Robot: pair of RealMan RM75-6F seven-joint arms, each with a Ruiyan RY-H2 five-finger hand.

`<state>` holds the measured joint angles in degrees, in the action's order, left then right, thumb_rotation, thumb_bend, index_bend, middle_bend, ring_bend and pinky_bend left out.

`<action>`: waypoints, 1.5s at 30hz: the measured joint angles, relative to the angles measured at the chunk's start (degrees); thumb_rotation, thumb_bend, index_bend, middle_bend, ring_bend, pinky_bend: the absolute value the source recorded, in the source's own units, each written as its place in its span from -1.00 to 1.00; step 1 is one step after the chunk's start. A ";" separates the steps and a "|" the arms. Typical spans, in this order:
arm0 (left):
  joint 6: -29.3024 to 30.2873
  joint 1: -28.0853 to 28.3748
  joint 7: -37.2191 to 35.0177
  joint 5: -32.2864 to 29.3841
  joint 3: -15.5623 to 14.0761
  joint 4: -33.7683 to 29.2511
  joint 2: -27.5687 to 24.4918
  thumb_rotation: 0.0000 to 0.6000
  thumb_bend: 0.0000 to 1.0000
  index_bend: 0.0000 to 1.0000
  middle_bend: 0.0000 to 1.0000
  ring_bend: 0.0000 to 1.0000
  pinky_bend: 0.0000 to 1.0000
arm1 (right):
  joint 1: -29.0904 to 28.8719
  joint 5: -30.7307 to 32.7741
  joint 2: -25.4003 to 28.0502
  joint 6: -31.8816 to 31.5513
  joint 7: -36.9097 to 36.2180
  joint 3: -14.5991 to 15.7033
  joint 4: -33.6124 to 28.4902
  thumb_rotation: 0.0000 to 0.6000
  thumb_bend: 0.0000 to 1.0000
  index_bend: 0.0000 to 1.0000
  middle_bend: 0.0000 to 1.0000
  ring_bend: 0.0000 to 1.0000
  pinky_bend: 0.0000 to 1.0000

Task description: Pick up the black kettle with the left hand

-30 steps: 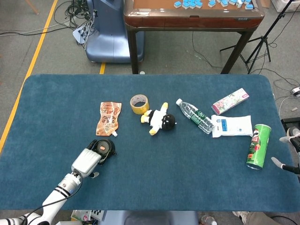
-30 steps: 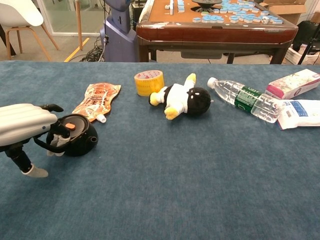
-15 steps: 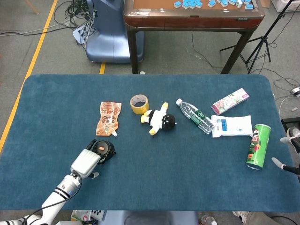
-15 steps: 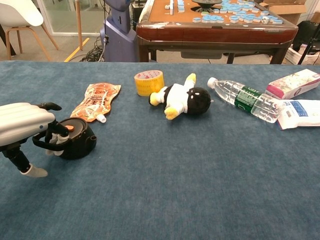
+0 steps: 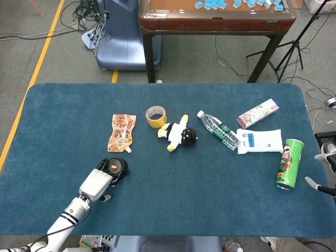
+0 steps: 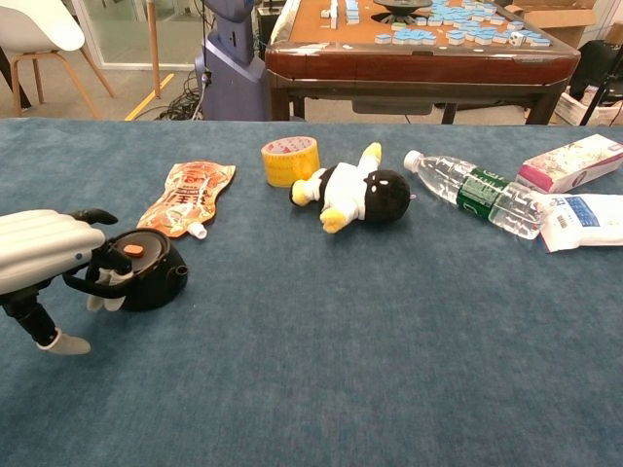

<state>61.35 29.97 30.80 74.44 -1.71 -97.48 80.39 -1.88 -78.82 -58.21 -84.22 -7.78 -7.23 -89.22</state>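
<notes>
The black kettle point(image 5: 117, 167) point(image 6: 148, 276), squat with an orange knob on its lid, rests on the blue cloth at the near left. My left hand point(image 5: 96, 184) point(image 6: 41, 255) is at its near-left side. Its white fingers point(image 6: 101, 300) curl in under the looped black handle point(image 6: 86, 282) but the thumb still stands apart. The kettle's base touches the table. My right hand point(image 5: 321, 173) shows only at the far right edge of the head view, its fingers apart and holding nothing; the chest view does not show it.
An orange pouch point(image 5: 122, 132) lies just beyond the kettle. Farther right lie a yellow tape roll point(image 5: 156, 116), a plush toy point(image 5: 180, 134), a water bottle point(image 5: 218, 129), a white wipes pack point(image 5: 259, 140), a pink box point(image 5: 257, 113) and a green can point(image 5: 290, 164).
My left hand has drawn back slightly toward the near-left edge, its fingers settling further under the handle. The kettle shifted only a little. The right hand has not moved.
</notes>
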 measured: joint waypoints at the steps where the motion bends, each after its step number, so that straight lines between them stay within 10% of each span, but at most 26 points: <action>1: -0.06 -0.04 -0.12 -0.01 -0.04 -0.02 0.02 1.00 -0.77 0.11 0.14 -0.11 -1.00 | 0.01 0.00 0.00 0.00 -0.04 0.00 0.02 1.00 -0.78 -0.25 -0.22 -0.47 -0.44; 34: -2.94 2.39 -4.68 -0.40 2.51 -2.62 -3.24 0.99 -0.77 0.77 0.93 0.60 -1.00 | 0.43 0.52 -0.67 -0.41 -1.58 -0.50 1.59 1.00 -0.78 -0.25 -0.22 -0.48 -0.44; 45: -1.62 2.54 -7.94 1.10 3.72 -3.04 -3.80 0.18 -0.77 0.84 0.98 0.65 -1.00 | 0.20 0.69 -1.27 0.26 -2.42 -0.60 2.81 1.00 -0.78 -0.25 -0.22 -0.48 -0.44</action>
<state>59.73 32.51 22.87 75.53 2.01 -100.52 76.59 -1.69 -78.13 -59.48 -83.96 -10.20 -7.83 -86.41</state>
